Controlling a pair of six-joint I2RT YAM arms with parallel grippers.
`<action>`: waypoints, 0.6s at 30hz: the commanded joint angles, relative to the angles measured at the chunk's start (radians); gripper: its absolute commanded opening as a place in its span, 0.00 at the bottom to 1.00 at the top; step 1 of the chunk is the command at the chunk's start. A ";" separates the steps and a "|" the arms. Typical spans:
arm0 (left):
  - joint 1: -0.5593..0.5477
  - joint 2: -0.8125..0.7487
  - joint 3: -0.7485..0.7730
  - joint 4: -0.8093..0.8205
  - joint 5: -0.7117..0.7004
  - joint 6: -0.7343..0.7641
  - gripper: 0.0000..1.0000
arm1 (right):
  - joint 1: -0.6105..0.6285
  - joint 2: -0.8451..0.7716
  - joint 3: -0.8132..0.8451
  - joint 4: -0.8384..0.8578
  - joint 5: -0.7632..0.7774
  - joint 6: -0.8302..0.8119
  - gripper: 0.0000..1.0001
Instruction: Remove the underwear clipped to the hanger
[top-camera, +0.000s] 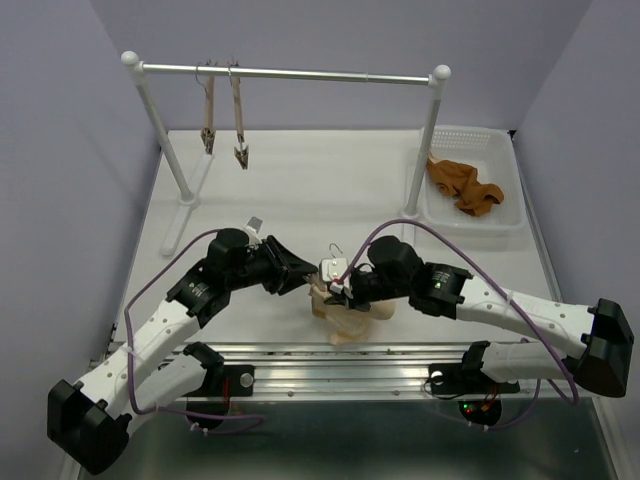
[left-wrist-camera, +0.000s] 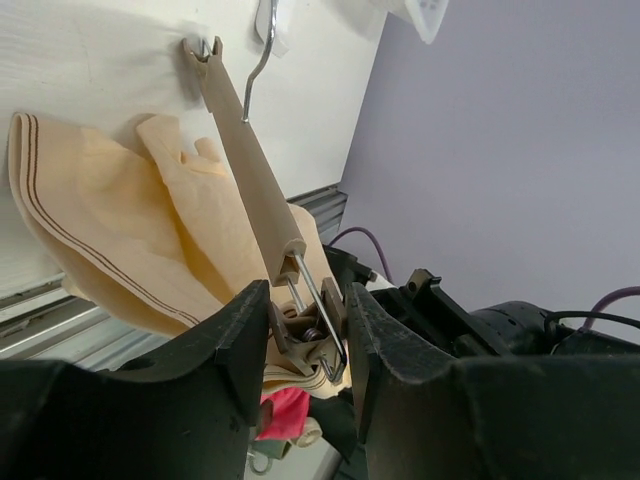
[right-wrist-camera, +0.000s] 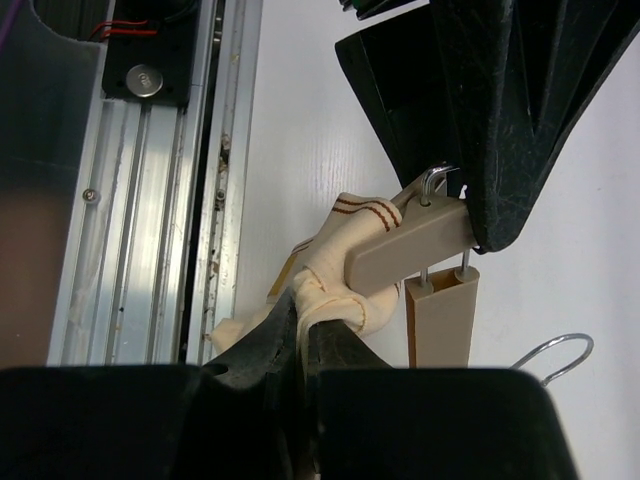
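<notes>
Near the front edge of the white worktop (top-camera: 330, 180), my left jaws are closed on the end clip (left-wrist-camera: 306, 338) of the slim light-brown wooden hanger (left-wrist-camera: 250, 170), while my right jaws pinch the thin pale beige fabric underwear (left-wrist-camera: 110, 230), bunched against the hanger's bar.

A: How much of the hanger (left-wrist-camera: 255, 170) shows from above?
B: Hardly any. The left gripper (top-camera: 303, 275) and right gripper (top-camera: 345, 285) cover its bar.
A: And the underwear (top-camera: 345, 322)?
B: Its upper part is hidden beneath them.
A: The clip (left-wrist-camera: 312, 335)?
B: Deep between the left fingers (left-wrist-camera: 235, 340), perhaps pressed open; too shadowed to tell. The hook (left-wrist-camera: 256, 78) shows between the grippers.
</notes>
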 joint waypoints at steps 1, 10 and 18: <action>-0.005 -0.042 0.068 -0.065 -0.091 0.081 0.00 | 0.009 -0.007 0.029 0.007 0.044 0.020 0.01; -0.005 -0.176 0.000 0.242 -0.129 0.153 0.00 | 0.009 -0.060 -0.027 0.125 0.262 0.268 0.05; -0.005 -0.237 -0.023 0.371 -0.177 0.268 0.00 | 0.009 -0.090 -0.042 0.119 0.331 0.400 0.06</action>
